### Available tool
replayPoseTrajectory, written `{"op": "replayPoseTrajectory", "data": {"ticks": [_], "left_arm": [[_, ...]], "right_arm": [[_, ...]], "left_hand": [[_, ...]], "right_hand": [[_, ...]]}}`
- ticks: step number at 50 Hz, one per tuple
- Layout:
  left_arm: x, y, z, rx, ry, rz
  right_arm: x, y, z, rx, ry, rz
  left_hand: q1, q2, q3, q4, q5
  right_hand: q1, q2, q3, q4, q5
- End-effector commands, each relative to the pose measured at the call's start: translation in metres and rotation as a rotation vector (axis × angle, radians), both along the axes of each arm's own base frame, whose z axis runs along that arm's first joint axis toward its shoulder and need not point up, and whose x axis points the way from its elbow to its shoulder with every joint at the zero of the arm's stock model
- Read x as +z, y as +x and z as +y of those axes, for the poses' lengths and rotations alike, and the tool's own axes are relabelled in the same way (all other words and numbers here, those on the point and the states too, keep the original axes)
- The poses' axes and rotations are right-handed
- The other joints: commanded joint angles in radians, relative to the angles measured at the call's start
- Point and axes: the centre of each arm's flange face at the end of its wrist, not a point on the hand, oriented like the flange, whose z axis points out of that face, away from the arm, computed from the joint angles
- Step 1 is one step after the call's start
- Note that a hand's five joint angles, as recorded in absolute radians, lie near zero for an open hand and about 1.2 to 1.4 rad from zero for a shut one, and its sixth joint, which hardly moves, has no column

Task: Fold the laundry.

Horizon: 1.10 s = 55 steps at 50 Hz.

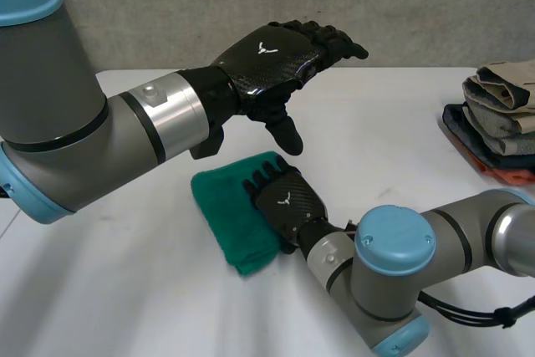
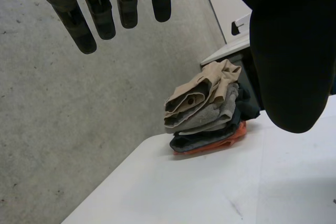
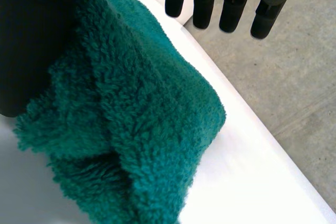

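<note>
White surface (image 1: 401, 148) under a grey wall carries my fluffy dark-green folded towel (image 1: 226, 215) toward its near edge, with a stack of folded beige, grey and orange clothes (image 1: 501, 114) at its right edge, well apart. My right hand (image 1: 288, 202) lies flat on the towel's right edge, fingers straight and pinching nothing, while my left hand (image 1: 267, 56) hovers above, fingers loosely spread and empty. My worry: the thick pile may spring the fold open once I lift off, or a dragging palm could skew it.
</note>
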Motion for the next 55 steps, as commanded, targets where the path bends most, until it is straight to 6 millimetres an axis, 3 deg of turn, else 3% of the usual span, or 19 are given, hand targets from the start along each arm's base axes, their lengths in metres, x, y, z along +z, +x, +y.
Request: {"op": "replayPoseTrajectory", "data": {"ticks": [1,2,3,11,13,20,21,25,27,29,31,35,38,39,43,47,50,54,55], "left_arm": [[-0.001,-0.001,0.001,-0.004,0.002,-0.001],[0.0,-0.001,0.001,-0.004,0.0,0.0],[0.0,-0.001,0.001,-0.004,0.001,0.0],[0.012,0.0,0.0,-0.001,-0.031,0.024],[0.018,0.0,0.0,-0.001,-0.044,0.034],[0.04,0.003,0.003,0.003,-0.104,0.073],[0.048,0.004,0.004,0.01,-0.117,0.086],[0.063,0.008,0.005,0.035,-0.137,0.128],[0.068,0.009,0.006,0.038,-0.14,0.149],[0.069,0.008,0.006,0.036,-0.137,0.16],[0.067,0.007,0.007,0.03,-0.121,0.168],[0.061,0.006,0.007,0.029,-0.105,0.158],[0.054,0.006,0.008,0.027,-0.086,0.144],[0.052,0.006,0.007,0.027,-0.081,0.139],[0.038,0.005,0.008,0.024,-0.048,0.114],[0.031,0.004,0.008,0.022,-0.032,0.101],[0.029,0.004,0.009,0.021,-0.027,0.098],[0.029,0.003,0.009,0.019,-0.026,0.097],[0.029,0.003,0.009,0.019,-0.027,0.098]], "right_arm": [[0.0,0.009,-0.01,0.003,-0.018,-0.018],[0.004,0.011,-0.013,-0.001,-0.024,-0.034],[0.006,0.012,-0.014,-0.001,-0.028,-0.041],[0.046,0.024,-0.035,-0.013,-0.138,-0.15],[0.065,0.021,-0.057,-0.053,-0.171,-0.199],[0.133,0.002,-0.1,-0.141,-0.317,-0.319],[0.153,-0.009,-0.113,-0.172,-0.365,-0.346],[0.197,-0.039,-0.142,-0.25,-0.474,-0.394],[0.223,-0.073,-0.168,-0.322,-0.545,-0.42],[0.232,-0.105,-0.191,-0.389,-0.58,-0.43],[0.236,-0.153,-0.22,-0.475,-0.61,-0.43],[0.228,-0.217,-0.248,-0.521,-0.596,-0.402],[0.213,-0.248,-0.259,-0.538,-0.56,-0.375],[0.197,-0.269,-0.267,-0.555,-0.522,-0.355],[0.146,-0.313,-0.28,-0.605,-0.429,-0.287],[0.109,-0.346,-0.279,-0.651,-0.358,-0.246],[0.09,-0.359,-0.273,-0.644,-0.309,-0.227],[0.076,-0.352,-0.262,-0.567,-0.254,-0.213],[0.075,-0.351,-0.261,-0.558,-0.246,-0.212]], "left_hand": [[-0.016,-0.036,-0.037,-0.029,-0.05],[-0.016,-0.036,-0.037,-0.029,-0.05],[-0.016,-0.036,-0.037,-0.029,-0.05],[-0.016,-0.036,-0.037,-0.029,-0.05],[-0.016,-0.036,-0.037,-0.029,-0.05],[-0.016,-0.036,-0.037,-0.029,-0.05],[-0.016,-0.036,-0.037,-0.029,-0.05],[-0.016,-0.036,-0.037,-0.029,-0.05],[-0.016,-0.036,-0.037,-0.029,-0.05],[-0.016,-0.036,-0.037,-0.029,-0.05],[-0.016,-0.036,-0.037,-0.029,-0.05],[-0.016,-0.036,-0.037,-0.029,-0.05],[-0.016,-0.036,-0.037,-0.029,-0.05],[-0.016,-0.036,-0.037,-0.029,-0.05],[-0.016,-0.036,-0.037,-0.029,-0.05],[-0.016,-0.036,-0.037,-0.029,-0.05],[-0.016,-0.036,-0.037,-0.029,-0.05],[-0.016,-0.036,-0.037,-0.029,-0.05],[-0.016,-0.036,-0.037,-0.029,-0.05]], "right_hand": [[0.659,0.652,0.655,0.655,0.649],[0.981,0.973,0.977,0.977,0.97],[1.117,1.11,1.114,1.114,1.107],[1.127,1.119,1.123,1.123,1.116],[1.127,1.119,1.123,1.123,1.116],[1.127,1.119,1.123,1.123,1.116],[1.127,1.119,1.123,1.123,1.116],[1.127,1.119,1.123,1.123,1.116],[1.127,1.119,1.123,1.123,1.116],[1.127,1.119,1.123,1.123,1.116],[1.127,1.119,1.123,1.123,1.116],[1.127,1.119,1.123,1.123,1.116],[1.127,1.119,1.123,1.123,1.116],[1.127,1.119,1.123,1.123,1.116],[1.127,1.119,1.123,1.123,1.116],[1.127,1.119,1.123,1.123,1.116],[1.127,1.119,1.123,1.123,1.116],[1.127,1.119,1.123,1.123,1.116],[0.927,0.92,0.923,0.923,0.917]]}}
